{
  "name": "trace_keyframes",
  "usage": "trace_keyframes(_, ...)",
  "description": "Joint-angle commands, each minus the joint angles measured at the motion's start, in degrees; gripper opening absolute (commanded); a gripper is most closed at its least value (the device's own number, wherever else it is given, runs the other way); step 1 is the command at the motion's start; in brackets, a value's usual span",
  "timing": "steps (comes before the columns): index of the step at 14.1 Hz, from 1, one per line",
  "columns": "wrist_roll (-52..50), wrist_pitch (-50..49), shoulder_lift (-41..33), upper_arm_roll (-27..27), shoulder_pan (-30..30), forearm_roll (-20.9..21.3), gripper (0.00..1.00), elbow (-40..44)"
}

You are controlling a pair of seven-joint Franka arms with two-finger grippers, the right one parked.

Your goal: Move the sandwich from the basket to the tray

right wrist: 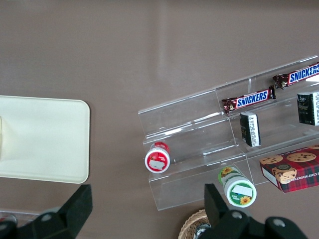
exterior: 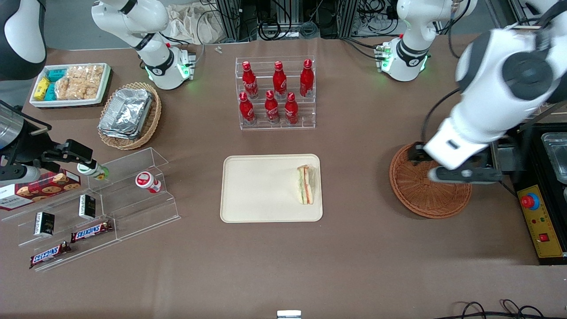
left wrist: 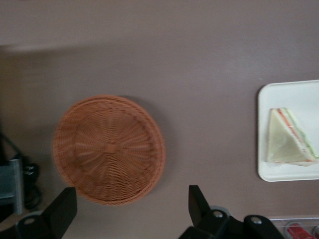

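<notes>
Sandwich (exterior: 305, 184) stands on the tray (exterior: 257, 190), on an edge, tucked against the tray's short rim at the working-arm end, about midway between that rim's 2 corners. In the wrist view, the filling edge with its orange and green layers faces up, and a plain bread face is turned to the rim. By the look of it the placing is done.

Basket (exterior: 421, 190) is empty and sits on the worktop, well apart from the tray, toward the working arm's end of the table.

Gripper (left wrist: 130, 209) hangs above the basket's rim. Fingers (left wrist: 198, 203) are spread wide with nothing between them.

Handling, judged from looks only:
- Light, soft, easily crushed. White bread will dent under a hard pinch.
- Layers look loose, so the filling could slide or splay out if it is squeezed near the open layered edge.
- Best hold: across the 2 flat bread faces near the wedge's middle, with light closing force. Pinching the tip or the layered edge risks splitting it.
- As it stands on an edge, both bread faces are free. A regrasp would mean straddling the 2 bread faces from above.
- The tray is smooth plastic, so the wedge may skid if nudged sideways.

Also on the table: a rack of 6 red cola bottles (exterior: 275, 91), farther from the front camera than the tray.
</notes>
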Motion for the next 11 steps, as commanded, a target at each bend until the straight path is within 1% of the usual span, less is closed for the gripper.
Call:
trace_keyframes(1, 1.3, -1.9, -2.9, -0.6, 4.3, 0.1, 1.00, 0.1)
trace_keyframes(4, 1.2, -4.3, -2.4, -0.6, 7.4, -0.3, 1.00, 2.1)
trace_keyframes(11, 0.5, -5.0, -2.1, -0.7, 8.2, -0.6, 1.00, 2.6)
